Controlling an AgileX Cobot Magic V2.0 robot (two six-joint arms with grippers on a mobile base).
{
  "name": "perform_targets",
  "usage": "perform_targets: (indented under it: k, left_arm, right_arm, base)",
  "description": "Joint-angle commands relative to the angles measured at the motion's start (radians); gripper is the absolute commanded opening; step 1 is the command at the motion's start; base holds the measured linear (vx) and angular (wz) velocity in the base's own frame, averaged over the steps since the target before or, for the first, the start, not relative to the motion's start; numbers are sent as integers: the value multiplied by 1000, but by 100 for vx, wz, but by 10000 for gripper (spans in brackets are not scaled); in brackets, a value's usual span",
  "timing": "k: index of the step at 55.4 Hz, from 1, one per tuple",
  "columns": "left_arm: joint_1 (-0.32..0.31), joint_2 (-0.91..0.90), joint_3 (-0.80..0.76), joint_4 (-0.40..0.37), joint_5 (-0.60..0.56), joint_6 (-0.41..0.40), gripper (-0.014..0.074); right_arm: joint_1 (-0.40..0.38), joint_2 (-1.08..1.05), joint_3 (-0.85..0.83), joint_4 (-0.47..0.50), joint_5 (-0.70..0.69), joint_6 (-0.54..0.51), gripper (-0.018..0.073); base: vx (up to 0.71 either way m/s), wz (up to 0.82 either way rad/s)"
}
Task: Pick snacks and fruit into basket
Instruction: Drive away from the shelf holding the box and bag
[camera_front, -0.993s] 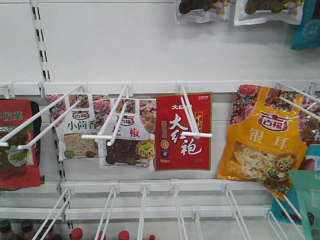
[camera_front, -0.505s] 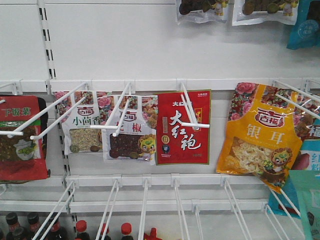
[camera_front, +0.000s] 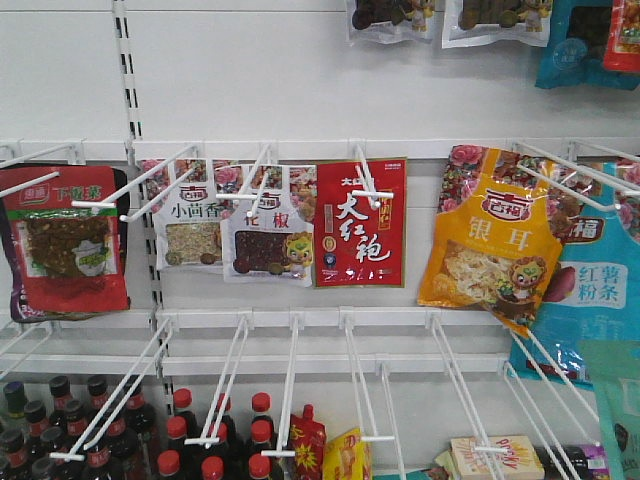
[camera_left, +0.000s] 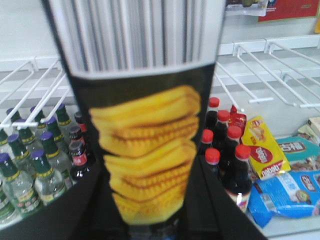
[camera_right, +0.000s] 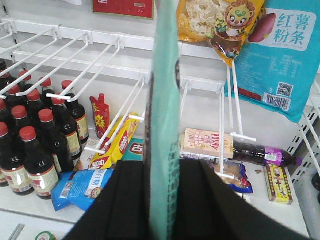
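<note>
Pick step looks done: my right claw (camera_right: 162, 197) is clamped on the flat mint-green pouch (camera_right: 164, 100), edge-on above the white shelf (camera_right: 260, 220), my left claw (camera_left: 150, 220) grasps a black pack printed with yellow ridged crisps (camera_left: 147, 150); next I must find the basket, not in view.

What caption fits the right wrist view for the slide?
Right gripper clamps the mint-green pouch edge-on, with red-capped bottles and a Pocky box on the shelf beyond.
</note>
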Motion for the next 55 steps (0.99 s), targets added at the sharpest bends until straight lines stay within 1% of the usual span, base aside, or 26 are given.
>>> perform_targets:
  k: [1,15,27,40,55]
  left_arm:
    - [-1,6,-36,6,-100,-7,17]
    - [-1,6,-36,6,-100,-7,17]
    - [-1,4,-36,6,-100,-7,17]
    - [-1,4,-36,6,-100,-7,17]
    - [-1,4,-36,6,-100,-7,17]
  right_arm:
    - [3,1,-33,-8,-91,-5,-8]
    - [3,1,-33,-8,-91,-5,-8]
    - [3,1,-33,-8,-90,-5,-8]
    - [3,1,-33,-8,-90,-5,-8]
    - [3,1,-33,-8,-90,-5,-8]
  base:
    - [-28,4]
    - [-31,-2]
    - [-32,-23]
    - [-27,-47]
    - [-20,-69]
